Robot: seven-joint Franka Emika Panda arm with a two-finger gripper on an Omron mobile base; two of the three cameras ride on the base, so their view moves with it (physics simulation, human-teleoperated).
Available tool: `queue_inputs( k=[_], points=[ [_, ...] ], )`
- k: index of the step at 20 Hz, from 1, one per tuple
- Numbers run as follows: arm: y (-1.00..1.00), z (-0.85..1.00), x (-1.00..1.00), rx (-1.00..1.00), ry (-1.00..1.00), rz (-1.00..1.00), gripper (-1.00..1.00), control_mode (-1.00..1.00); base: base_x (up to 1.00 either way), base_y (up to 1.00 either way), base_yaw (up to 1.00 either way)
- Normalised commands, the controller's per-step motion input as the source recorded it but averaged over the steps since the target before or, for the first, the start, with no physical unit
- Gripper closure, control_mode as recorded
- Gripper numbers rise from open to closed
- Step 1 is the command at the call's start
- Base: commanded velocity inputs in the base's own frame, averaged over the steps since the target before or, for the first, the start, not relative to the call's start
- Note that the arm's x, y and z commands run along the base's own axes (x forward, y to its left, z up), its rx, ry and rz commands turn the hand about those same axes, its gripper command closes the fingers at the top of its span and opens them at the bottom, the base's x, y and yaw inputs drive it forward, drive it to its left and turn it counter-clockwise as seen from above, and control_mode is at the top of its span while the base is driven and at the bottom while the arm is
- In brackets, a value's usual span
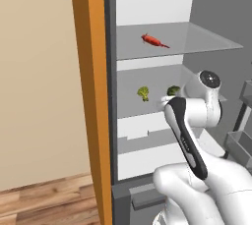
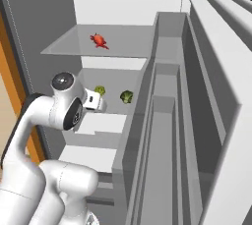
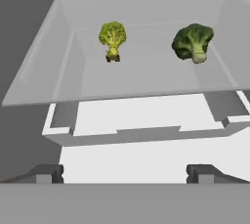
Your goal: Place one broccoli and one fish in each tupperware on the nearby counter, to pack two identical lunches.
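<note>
Arm, left base view: white arm [image 1: 189, 135] rises from the lower right and reaches into the open fridge [image 1: 152, 3]; its gripper is hidden behind the wrist.
Middle shelf, left base view: light green broccoli [image 1: 143, 93] and dark green broccoli [image 1: 173, 90] sit apart on it, both untouched.
Top shelf, left base view: red fish [image 1: 155, 41] lies alone on the glass shelf [image 1: 206, 40].
Progress: nothing looks packed yet; I judge the task at its start, with both broccoli and the fish left to carry.
Door, right base view: fridge door [image 2: 172, 135] with its grey bins stands open close on the right, narrowing the way out.
Wrist, right base view: it points at the light broccoli [image 2: 100, 91]; the dark one [image 2: 126, 97] is to its right.
Hand, hand view: gripper [image 3: 127, 173] is spread wide and holds nothing, well short of both broccoli.
Obstacle, hand view: shelf front edge [image 3: 122, 96] lies between fingers and greens.
</note>
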Motion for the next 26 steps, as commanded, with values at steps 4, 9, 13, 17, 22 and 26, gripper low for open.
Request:
queue_inputs(
  k=[4,9,13,17,22,26],
  points=[
    [0.14,-0.02,0.65,0.0,0.0,0.0,-1.0,-1.0,0.0,0.0,0.0],
    [0.17,0.0,0.71,0.0,0.0,0.0,-1.0,-1.0,0.0,0.0,0.0],
    [0.07,-0.06,0.7,0.0,0.0,0.0,-1.0,-1.0,0.0,0.0,0.0],
    [0.0,-0.11,0.64,0.0,0.0,0.0,-1.0,-1.0,0.0,0.0,0.0],
    [0.05,-0.25,0.53,0.0,0.0,0.0,-1.0,-1.0,0.0,0.0,0.0],
    [0.09,-0.29,0.5,0.0,0.0,0.0,-1.0,-1.0,0.0,0.0,0.0]
  ],
)
